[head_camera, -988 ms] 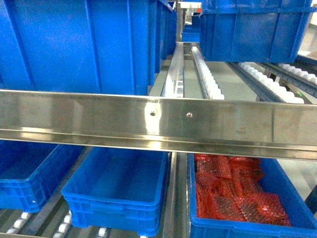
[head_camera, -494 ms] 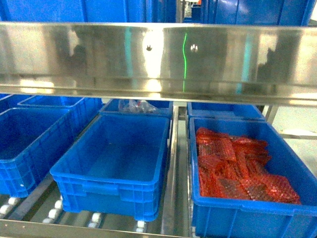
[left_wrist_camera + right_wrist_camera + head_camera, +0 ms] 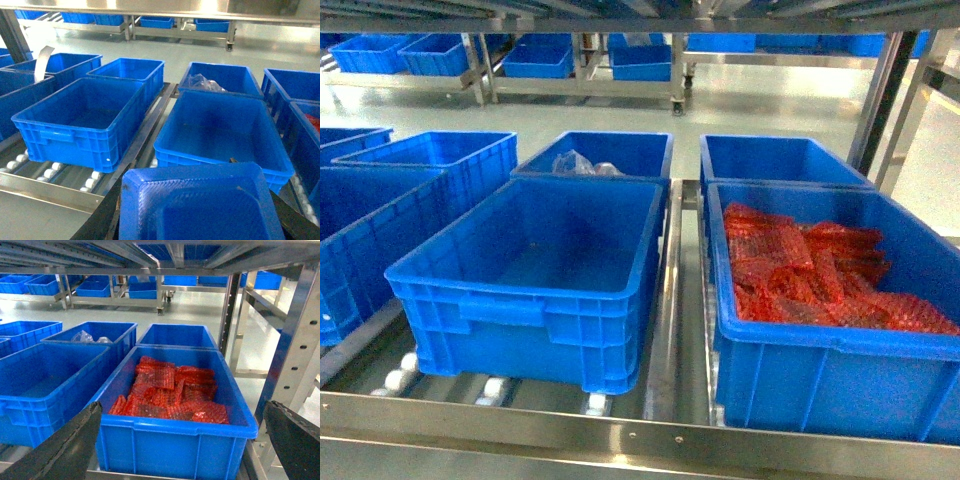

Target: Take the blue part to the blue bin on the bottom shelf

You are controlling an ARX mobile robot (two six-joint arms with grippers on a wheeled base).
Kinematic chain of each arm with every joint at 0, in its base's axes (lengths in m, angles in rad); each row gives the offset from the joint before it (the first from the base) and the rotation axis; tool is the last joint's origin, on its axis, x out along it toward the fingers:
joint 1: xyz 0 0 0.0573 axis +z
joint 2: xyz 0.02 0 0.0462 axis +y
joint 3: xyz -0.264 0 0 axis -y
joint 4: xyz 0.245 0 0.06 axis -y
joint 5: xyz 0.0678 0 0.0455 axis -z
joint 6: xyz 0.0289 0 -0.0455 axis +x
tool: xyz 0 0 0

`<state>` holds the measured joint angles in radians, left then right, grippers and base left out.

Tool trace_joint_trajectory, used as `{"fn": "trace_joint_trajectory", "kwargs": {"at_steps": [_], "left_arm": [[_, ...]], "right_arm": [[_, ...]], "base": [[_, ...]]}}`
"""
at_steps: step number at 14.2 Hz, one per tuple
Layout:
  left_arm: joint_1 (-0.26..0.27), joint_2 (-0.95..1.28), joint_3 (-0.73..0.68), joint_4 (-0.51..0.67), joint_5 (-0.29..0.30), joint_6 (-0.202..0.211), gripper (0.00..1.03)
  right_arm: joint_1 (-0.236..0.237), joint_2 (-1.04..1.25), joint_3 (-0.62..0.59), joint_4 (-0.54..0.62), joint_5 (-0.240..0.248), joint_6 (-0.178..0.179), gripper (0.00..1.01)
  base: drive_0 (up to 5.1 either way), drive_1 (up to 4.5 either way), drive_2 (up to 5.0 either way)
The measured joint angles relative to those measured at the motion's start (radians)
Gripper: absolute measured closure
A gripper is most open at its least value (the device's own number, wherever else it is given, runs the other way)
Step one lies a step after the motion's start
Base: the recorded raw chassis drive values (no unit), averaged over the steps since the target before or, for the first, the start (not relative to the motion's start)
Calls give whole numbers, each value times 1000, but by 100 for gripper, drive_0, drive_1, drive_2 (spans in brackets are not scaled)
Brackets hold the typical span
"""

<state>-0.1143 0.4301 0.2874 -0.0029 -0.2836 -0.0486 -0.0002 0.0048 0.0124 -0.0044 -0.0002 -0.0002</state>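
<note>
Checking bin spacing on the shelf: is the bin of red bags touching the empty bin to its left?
Apart. The head view shows a steel rail in an open gap between the empty bin and the red-bag bin.

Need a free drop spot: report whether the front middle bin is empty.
Empty: the blue bin shows only bare floor inside; the right-hand bin holds red bags.
</note>
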Motion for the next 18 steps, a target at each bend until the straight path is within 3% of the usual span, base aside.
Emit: {"fn": "trace_joint_trajectory", "kwargs": {"at_steps": [18], "left_arm": [[0, 0, -3, -1, 0, 3, 59]], "right_arm": [[0, 0, 0, -1, 0, 0, 3]], "base": [[0, 0, 0]]}}
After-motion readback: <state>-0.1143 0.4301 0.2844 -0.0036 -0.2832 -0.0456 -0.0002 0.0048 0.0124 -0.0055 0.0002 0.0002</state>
